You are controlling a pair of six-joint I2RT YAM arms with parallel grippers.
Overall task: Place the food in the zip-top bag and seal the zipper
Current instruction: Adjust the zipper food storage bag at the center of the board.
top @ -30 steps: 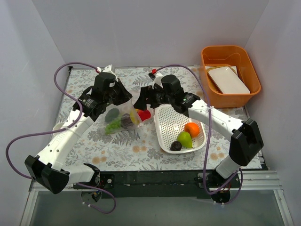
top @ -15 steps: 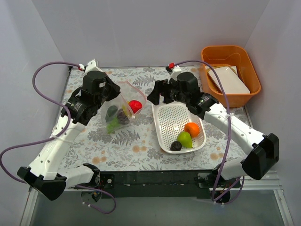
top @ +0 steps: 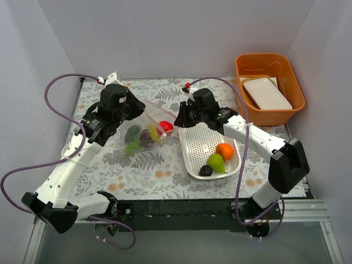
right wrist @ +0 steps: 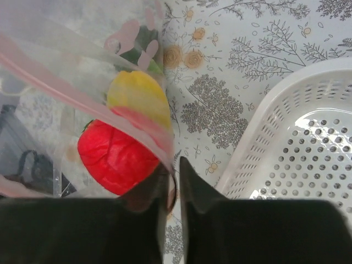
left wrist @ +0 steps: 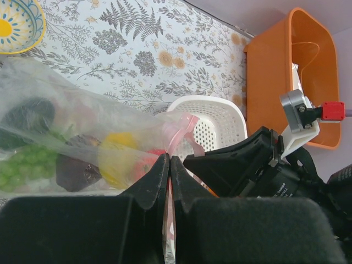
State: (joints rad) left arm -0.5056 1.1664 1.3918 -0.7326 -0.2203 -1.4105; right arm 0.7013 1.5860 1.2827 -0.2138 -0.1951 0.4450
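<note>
Clear, crinkly plastic forms the zip-top bag, which is held up over the flower-printed worktop, just beside the white perforated basket. The bag's mouth is edged by the zipper, a thin pale pink strip that is seen drawn in a straight line in the right wrist view.

The left pincer is pressed together on the pink edge of the bag, and the film is seen passing between its dark fingers. The right pincer is clamped on another part of the same edge, with only a narrow slit between its jaws.

Through the wrinkled film a glossy red apple, a smooth yellow piece, a bumpy cluster of green grapes, a dark purple plum and a dark green avocado can be seen. In the basket a round orange, a green pear and a small dark fruit are lying close together.
</note>
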